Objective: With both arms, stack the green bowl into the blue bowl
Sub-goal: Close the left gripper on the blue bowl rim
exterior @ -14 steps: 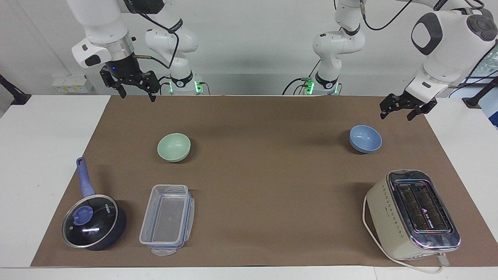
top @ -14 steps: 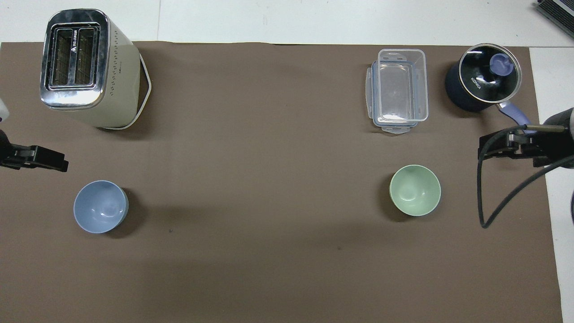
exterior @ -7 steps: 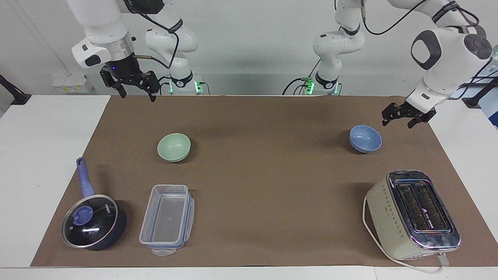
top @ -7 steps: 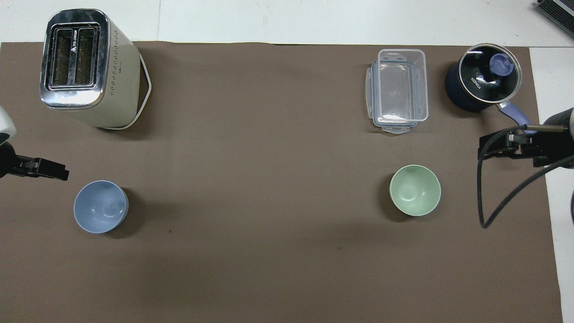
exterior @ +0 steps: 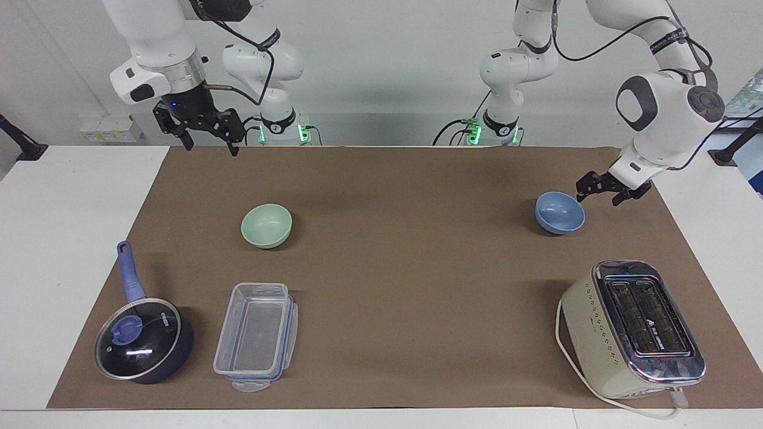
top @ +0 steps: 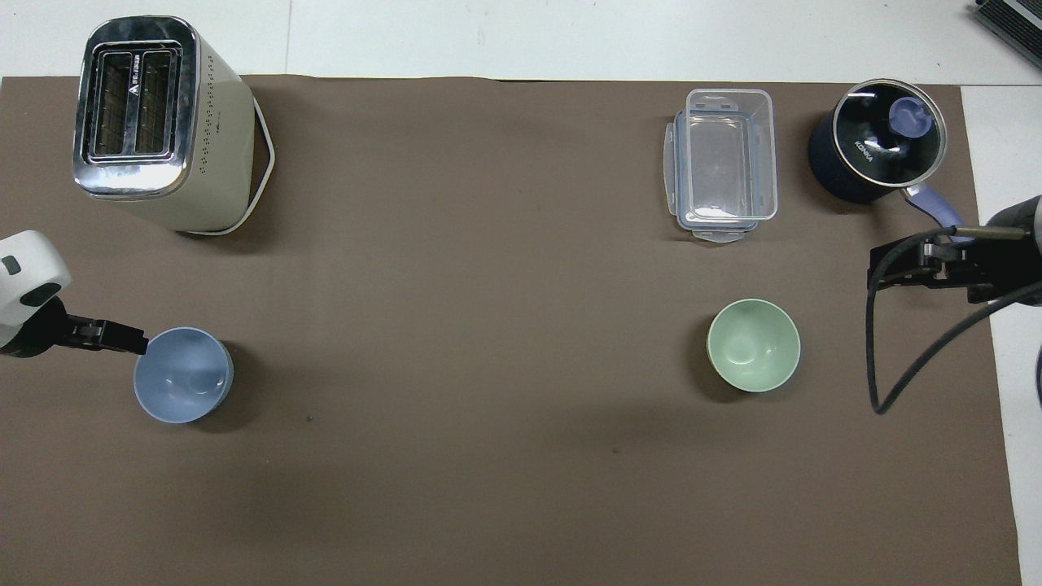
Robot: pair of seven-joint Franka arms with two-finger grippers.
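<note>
The right gripper (exterior: 210, 138) waits unclenched above the mat's edge, the green bowl (exterior: 266, 225) sits apart toward that arm's end, and the left gripper (exterior: 598, 190), fingers spread, hangs beside the blue bowl (exterior: 560, 213), whose rim it could nudge, sliding it.

Mint-green bowl (exterior: 266, 225), periwinkle-blue bowl (exterior: 559, 213), brown mat (exterior: 405, 262)

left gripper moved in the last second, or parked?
Yes. The left gripper has come down and in toward the blue bowl; it is still moving, open and well above the bowl's rim. The bowl itself has not shifted. The right gripper waits.
</note>
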